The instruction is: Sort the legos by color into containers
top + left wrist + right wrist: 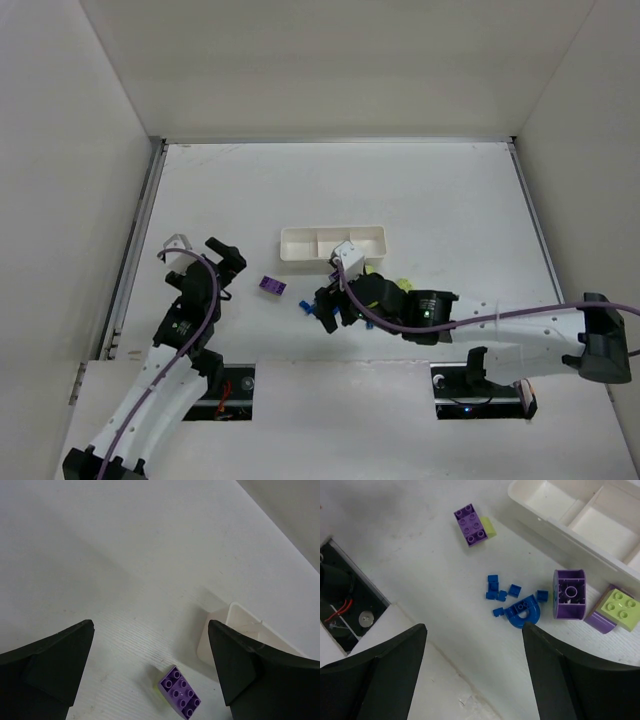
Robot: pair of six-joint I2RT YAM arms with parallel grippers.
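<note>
Sorting seems barely begun: the right tool [473, 630] hangs spread above the blue bricks [522, 615] just beside the tray [540, 515], and next must drop and pinch one tiny piece.

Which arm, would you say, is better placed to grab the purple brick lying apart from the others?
Left. The left tool, open, has the purple brick ahead between its fingers; the right tool hangs over the blue pieces.

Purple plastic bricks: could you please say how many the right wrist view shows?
3: eight-stud brick upper left; rounded brick beside the white plastic tray; third brick under the four-stud yellow-green brick. More may be hidden.
</note>
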